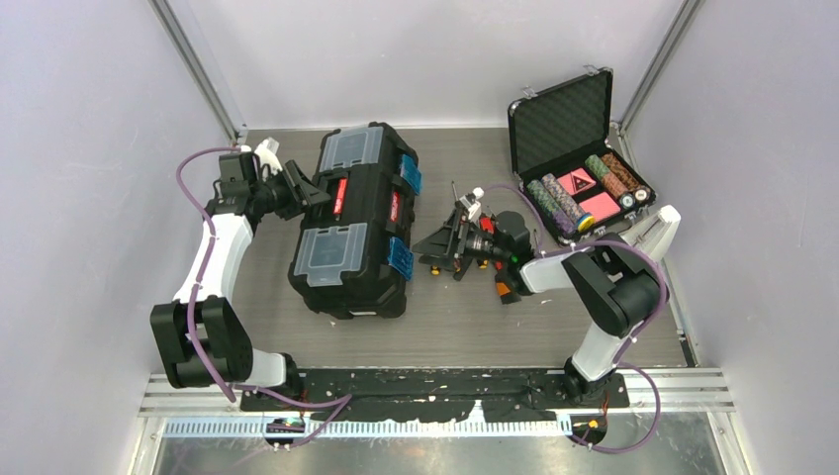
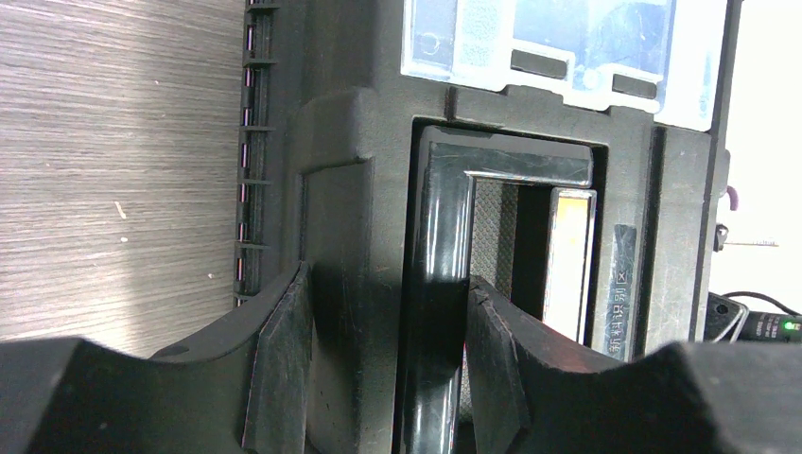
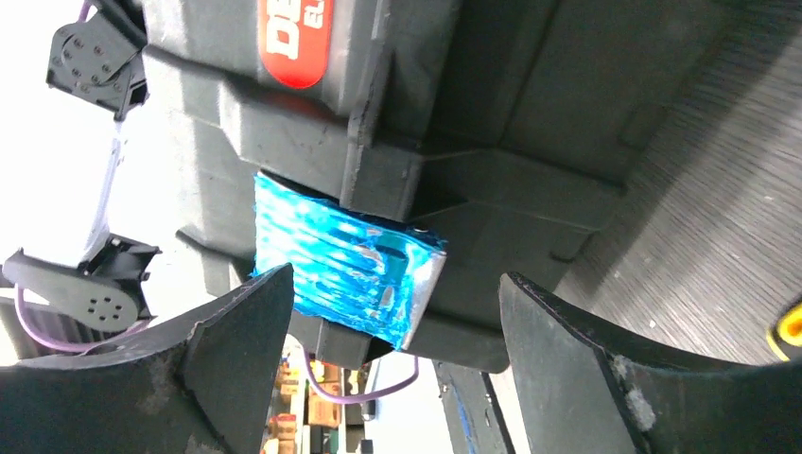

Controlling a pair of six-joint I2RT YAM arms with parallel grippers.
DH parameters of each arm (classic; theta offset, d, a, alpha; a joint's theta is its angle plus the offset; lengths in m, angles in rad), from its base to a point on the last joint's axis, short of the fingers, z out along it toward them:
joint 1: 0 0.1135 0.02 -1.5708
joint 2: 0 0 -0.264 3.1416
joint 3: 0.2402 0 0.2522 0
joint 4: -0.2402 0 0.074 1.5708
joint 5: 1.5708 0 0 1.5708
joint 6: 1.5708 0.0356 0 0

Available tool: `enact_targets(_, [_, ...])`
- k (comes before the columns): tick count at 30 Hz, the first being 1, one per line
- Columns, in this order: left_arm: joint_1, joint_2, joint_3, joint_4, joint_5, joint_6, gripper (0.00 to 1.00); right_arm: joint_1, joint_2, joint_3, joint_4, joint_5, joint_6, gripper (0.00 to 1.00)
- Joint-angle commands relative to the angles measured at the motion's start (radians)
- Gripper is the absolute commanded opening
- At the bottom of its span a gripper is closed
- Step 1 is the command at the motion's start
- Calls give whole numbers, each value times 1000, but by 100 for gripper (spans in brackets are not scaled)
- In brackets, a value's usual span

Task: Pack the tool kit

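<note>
Toolbox (image 1: 351, 223) centre-left on table (image 1: 465, 327); hand tools (image 1: 453, 245) just right; chip case (image 1: 579, 163) far right, behind.

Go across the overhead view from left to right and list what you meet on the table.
left gripper → toolbox → right gripper → open case of poker chips

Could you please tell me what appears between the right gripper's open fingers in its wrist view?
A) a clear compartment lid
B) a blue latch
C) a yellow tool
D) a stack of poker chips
B: the right wrist view shows a blue latch on the toolbox framed between the spread fingers of the right gripper.
</note>
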State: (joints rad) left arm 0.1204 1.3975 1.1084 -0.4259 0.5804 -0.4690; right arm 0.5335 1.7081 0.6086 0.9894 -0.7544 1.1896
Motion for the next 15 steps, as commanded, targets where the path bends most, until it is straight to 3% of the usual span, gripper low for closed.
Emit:
enact_targets(1, [7, 20, -50, -96, -17, -30, 0, 28, 54, 0, 317, -58, 139, 85])
enact_targets(5, [7, 15, -55, -94, -22, -33, 0, 44, 121, 16, 459, -66, 225, 83])
enact_targets(15, [5, -8, -60, -108, -72, -28, 0, 58, 137, 22, 581, -71, 262, 73])
